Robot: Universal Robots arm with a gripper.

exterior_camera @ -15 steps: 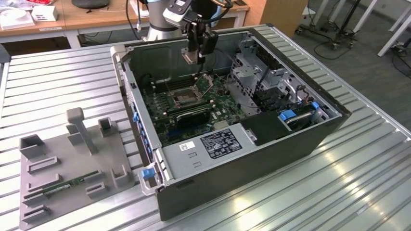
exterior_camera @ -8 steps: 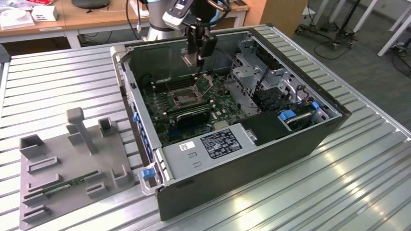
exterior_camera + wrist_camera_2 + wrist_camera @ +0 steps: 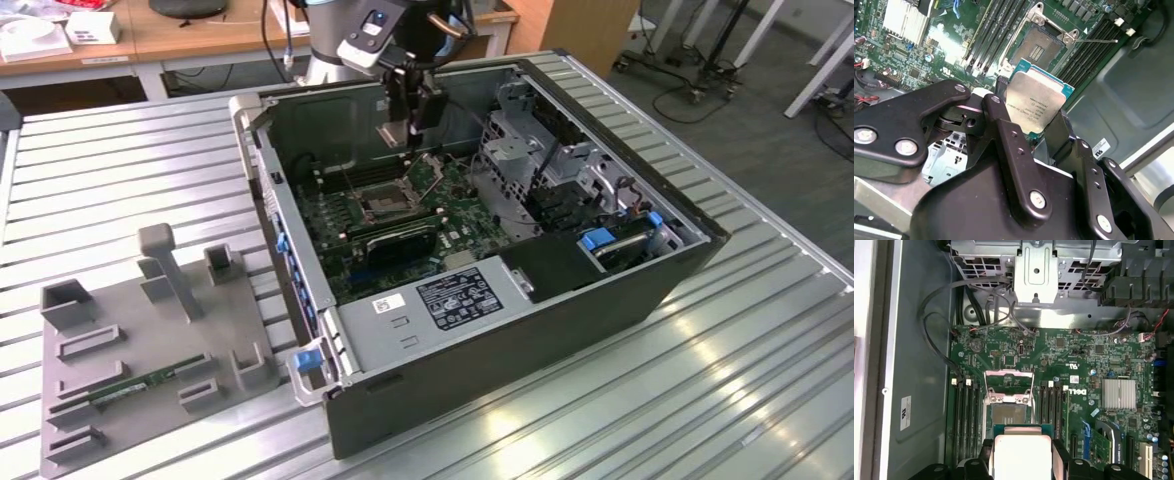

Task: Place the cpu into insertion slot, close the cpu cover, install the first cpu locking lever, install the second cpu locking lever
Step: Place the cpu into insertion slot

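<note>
My gripper (image 3: 400, 128) hangs inside the open computer case, shut on the cpu (image 3: 1035, 97), a square chip with a silvery top on a green base. Its black fingers (image 3: 1000, 112) press on two opposite edges of the chip. The cpu (image 3: 1021, 447) hovers well above the motherboard, roughly over the insertion slot (image 3: 1008, 413), not in it. The slot (image 3: 1040, 46) lies bare, its dark contact field showing. The cpu cover (image 3: 1008, 385), a silvery frame, is swung up and open at the slot's far edge. In the exterior view the slot (image 3: 384, 204) lies below the gripper.
Long black memory slots (image 3: 965, 415) flank the socket on both sides. A metal drive cage (image 3: 527, 150) and cables (image 3: 939, 335) crowd the case (image 3: 441, 350). A finned heatsink (image 3: 1117, 393) sits on the board. A grey fixture (image 3: 134, 350) holding a green memory stick (image 3: 147, 383) stands at the exterior view's left.
</note>
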